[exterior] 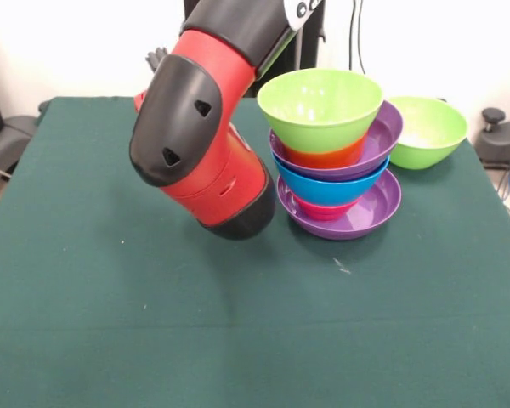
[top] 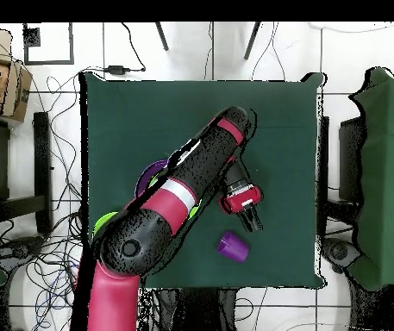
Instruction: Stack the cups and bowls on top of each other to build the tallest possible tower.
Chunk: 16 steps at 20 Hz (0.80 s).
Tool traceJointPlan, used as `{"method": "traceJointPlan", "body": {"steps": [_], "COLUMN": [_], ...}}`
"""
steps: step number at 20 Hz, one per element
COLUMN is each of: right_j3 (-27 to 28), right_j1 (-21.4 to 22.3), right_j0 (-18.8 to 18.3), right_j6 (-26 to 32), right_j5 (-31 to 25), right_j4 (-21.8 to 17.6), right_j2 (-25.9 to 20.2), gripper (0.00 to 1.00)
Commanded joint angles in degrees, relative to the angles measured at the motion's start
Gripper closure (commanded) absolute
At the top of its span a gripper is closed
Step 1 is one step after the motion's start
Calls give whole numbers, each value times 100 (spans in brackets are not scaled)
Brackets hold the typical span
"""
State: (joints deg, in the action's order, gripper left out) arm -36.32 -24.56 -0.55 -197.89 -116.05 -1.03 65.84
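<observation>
Already the tower [exterior: 336, 161] stands several bowls high beside the arm, a lime green bowl [exterior: 321, 106] on top and a wide purple bowl [exterior: 344, 212] as its base, with a second green bowl [exterior: 428, 130] just behind. From overhead the gripper [top: 250, 213] hangs near a purple cup [top: 232, 246] — closed. I'd judge that cup light, stiff and slippery — best pinched across its rim.

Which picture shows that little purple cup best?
The overhead view: the purple cup lies in the open on the green table, just beyond the claw. The front view shows none of it; the arm fills that side.
</observation>
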Motion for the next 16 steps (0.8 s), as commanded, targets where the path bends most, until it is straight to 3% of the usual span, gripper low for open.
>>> {"method": "traceJointPlan", "body": {"steps": [1, 6, 7, 16], "right_j3": [296, 291, 269, 283], "right_j1": [171, 184, 194, 205], "right_j0": [75, 73, 75, 71], "right_j6": [647, 663, 641, 599], "right_j5": [253, 210, 212, 303], "right_j4": [-225, -214, -181, -184], "right_j2": [-458, -493, -527, -550], "gripper": [100, 100, 0, 0]}}
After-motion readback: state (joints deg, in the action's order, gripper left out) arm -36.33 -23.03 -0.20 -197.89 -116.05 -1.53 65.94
